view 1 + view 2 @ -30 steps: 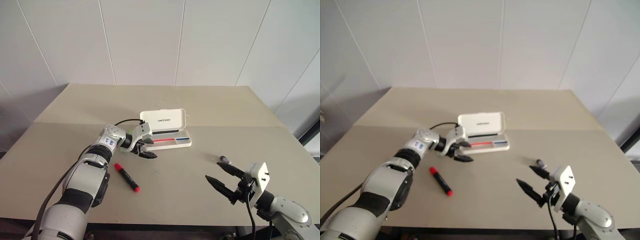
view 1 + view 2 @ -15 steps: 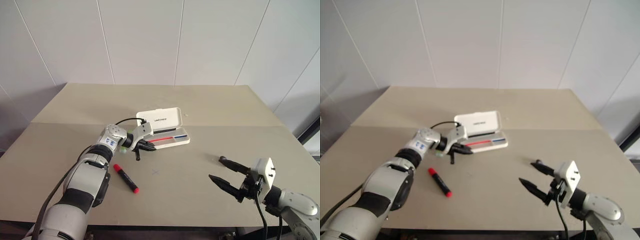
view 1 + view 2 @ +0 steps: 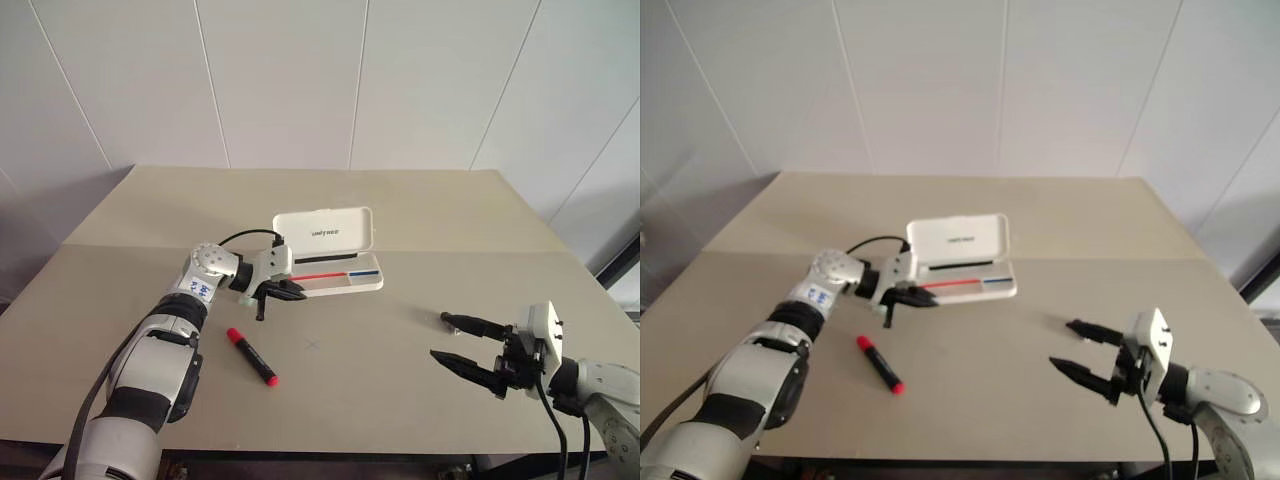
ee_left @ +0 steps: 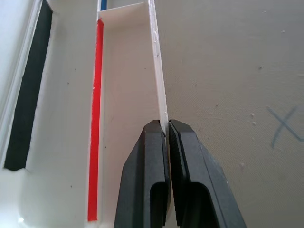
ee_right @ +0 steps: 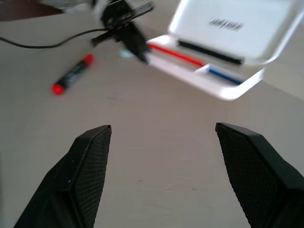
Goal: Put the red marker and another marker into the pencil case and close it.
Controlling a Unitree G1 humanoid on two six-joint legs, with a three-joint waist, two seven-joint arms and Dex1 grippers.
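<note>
The white rectangular hinged plastic pencil case (image 3: pixel 330 258) is lying open on the beige table (image 3: pixel 400 210), its lid tilted up behind its tray, with a thin red strip (image 4: pixel 97 118) and a blue strip (image 3: pixel 365 273) lying inside. The left gripper (image 3: pixel 292 293) is pinching the case's front wall at its left end, its black fingers (image 4: pixel 145 185) pressed together on the thin white edge. The slim red marker (image 3: pixel 252 356) with a black barrel is lying on the table in front of the case and apart from it. A pale green marker (image 3: pixel 245 299) is peeking out just left of the case, beside the left wrist. The right gripper (image 3: pixel 470 347) is hovering well to the right of the case, its fingers spread wide and holding nothing.
</note>
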